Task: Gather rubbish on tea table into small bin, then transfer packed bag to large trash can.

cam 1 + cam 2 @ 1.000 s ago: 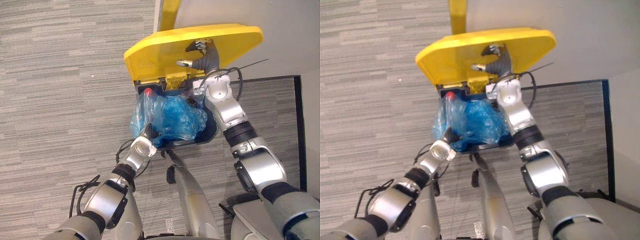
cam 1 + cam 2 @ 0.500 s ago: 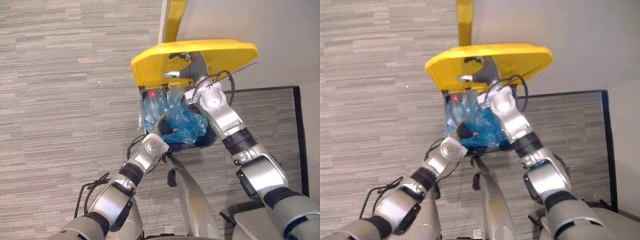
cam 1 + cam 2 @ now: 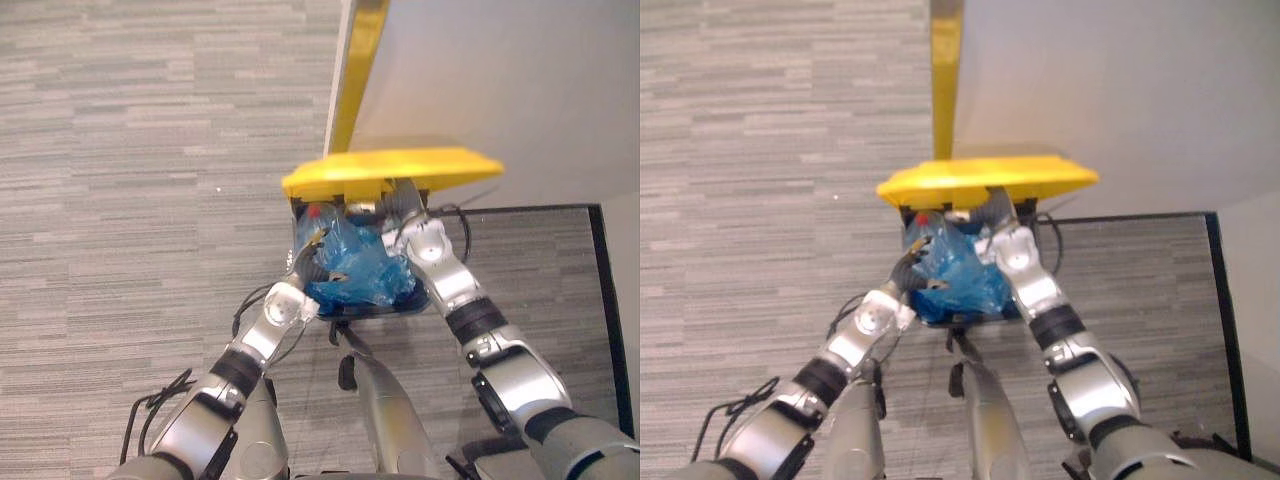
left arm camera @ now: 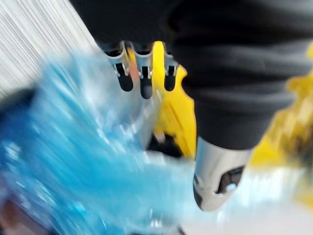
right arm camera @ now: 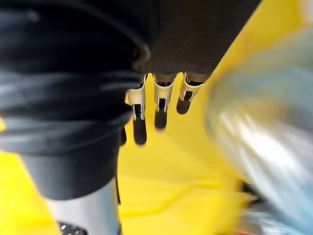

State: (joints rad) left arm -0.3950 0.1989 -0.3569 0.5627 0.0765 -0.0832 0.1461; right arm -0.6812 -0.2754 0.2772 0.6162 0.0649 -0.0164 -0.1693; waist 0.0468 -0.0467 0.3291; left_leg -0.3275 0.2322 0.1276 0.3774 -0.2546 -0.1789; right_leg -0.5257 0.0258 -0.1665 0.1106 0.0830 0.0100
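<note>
The blue rubbish bag (image 3: 352,272) lies in the dark large trash can (image 3: 412,300), with a red cap (image 3: 314,212) at its far left corner. The can's yellow lid (image 3: 392,170) stands partly raised at the far side of the opening. My left hand (image 3: 304,266) rests against the bag's near left side; in the left wrist view its fingers (image 4: 142,74) are straight and open above the blue plastic (image 4: 73,161), curled round nothing. My right hand (image 3: 996,214) is under the lid, and its straight fingers (image 5: 157,104) reach along the lid's yellow underside (image 5: 195,166).
The can stands against a pale wall (image 3: 500,70) with a yellow upright strip (image 3: 352,70) behind it. Grey striped carpet (image 3: 130,180) spreads to the left. A darker floor panel with a black border (image 3: 596,260) lies to the right.
The camera has shifted. The lid has come down from wide open to partly open, my right hand with it. My left hand has opened off the bag, which sits deeper.
</note>
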